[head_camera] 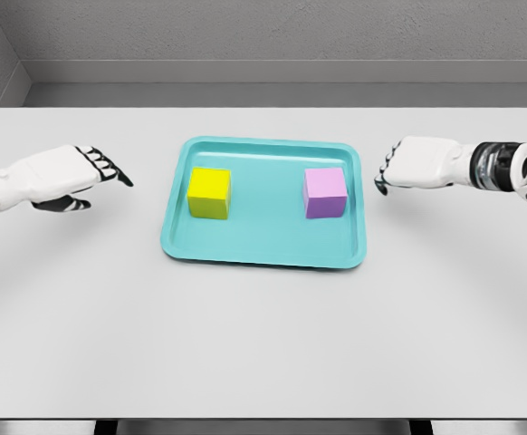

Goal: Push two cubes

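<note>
Left white five-finger hand (69, 179) and right white five-finger hand (408, 165) noted extended, nothing held. Yellow cube (209, 193) and purple cube (325, 192) on shallow teal tray (263, 249): tray slip or rim jam judged likely (low lip).

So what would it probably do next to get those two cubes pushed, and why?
Probably bring both hands inward: the left hand toward the yellow cube, the right hand toward the purple cube. Both hands sit outside the teal tray, touching nothing.

White table (263, 335) carries one teal tray (263, 246), lying flat midway between the left fingers (110, 168) and right fingers (383, 177), clear of both.
</note>
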### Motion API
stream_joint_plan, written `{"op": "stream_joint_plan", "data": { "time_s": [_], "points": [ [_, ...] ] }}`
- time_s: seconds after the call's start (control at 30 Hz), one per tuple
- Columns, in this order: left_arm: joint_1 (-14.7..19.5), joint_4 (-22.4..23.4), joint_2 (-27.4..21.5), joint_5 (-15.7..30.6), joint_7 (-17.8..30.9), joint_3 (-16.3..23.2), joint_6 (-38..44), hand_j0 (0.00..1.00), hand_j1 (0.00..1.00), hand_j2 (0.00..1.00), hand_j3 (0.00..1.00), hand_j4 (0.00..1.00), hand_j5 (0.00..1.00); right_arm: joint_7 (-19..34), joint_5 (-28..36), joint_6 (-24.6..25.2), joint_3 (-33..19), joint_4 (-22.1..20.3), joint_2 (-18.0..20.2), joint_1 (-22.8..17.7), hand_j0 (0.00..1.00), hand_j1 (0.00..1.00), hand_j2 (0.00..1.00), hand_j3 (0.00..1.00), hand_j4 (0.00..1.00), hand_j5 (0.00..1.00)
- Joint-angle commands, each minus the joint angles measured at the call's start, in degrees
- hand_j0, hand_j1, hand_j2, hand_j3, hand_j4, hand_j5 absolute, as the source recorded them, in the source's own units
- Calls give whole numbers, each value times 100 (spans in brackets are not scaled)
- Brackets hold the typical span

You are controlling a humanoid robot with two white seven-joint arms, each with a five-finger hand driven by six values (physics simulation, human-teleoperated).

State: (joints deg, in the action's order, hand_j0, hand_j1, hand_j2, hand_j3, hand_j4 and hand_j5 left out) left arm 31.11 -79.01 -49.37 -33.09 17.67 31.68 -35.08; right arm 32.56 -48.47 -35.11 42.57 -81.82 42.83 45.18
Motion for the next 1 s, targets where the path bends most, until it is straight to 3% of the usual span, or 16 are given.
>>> {"op": "stream_joint_plan", "data": {
  "time_s": [0.0,0.47,0.97],
  "points": [
    [0,-9,94,31,96,14,8,78,78,78,78,78,78,31,-30,11,-3,61,-108,0,56,56,56,56,56,56],
    [167,26,349,31,307,14,8,78,78,78,78,78,78,49,-189,11,76,316,-539,18,56,56,56,56,56,56],
    [334,202,691,31,676,155,8,78,78,78,78,78,78,40,-215,11,199,465,-732,185,56,56,56,56,56,56]
  ]
}}
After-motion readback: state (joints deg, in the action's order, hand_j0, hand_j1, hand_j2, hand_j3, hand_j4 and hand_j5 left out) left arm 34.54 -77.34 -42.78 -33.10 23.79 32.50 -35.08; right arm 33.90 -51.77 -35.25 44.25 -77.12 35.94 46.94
